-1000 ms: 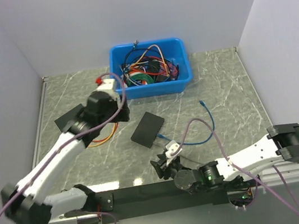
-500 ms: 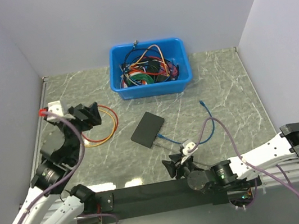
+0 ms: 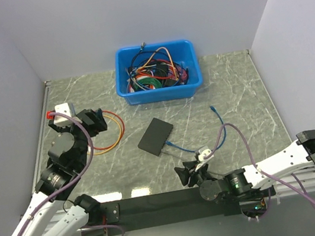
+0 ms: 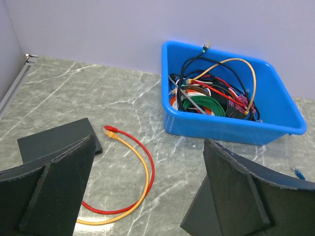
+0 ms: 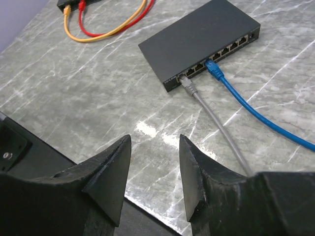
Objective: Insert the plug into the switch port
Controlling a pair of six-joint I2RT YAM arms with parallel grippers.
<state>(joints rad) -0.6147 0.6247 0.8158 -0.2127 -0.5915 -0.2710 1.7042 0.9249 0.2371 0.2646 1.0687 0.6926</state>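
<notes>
The black switch (image 3: 155,136) lies flat mid-table. In the right wrist view the switch (image 5: 197,39) shows its row of ports, and the blue cable's plug (image 5: 213,69) sits in one port (image 5: 208,62). A grey cable's plug (image 5: 187,85) sits in a port further left. The blue cable (image 3: 223,131) loops right, with its other end lying loose (image 3: 212,108). My right gripper (image 3: 184,174) is open and empty near the table's front edge, apart from the switch; its open jaws also show in its own wrist view (image 5: 154,143). My left gripper (image 3: 95,120) is open and empty above the red and yellow cables (image 4: 140,162).
A blue bin (image 3: 194,82) of tangled cables stands at the back; it also shows in the left wrist view (image 4: 280,115). A second flat black box (image 4: 54,140) lies at the left with the red and yellow cables plugged into it. Walls close in left, right and behind.
My left arm has swung back and left, away from the bin, and now hangs over the red and yellow cables. My right gripper has shifted a little right.
</notes>
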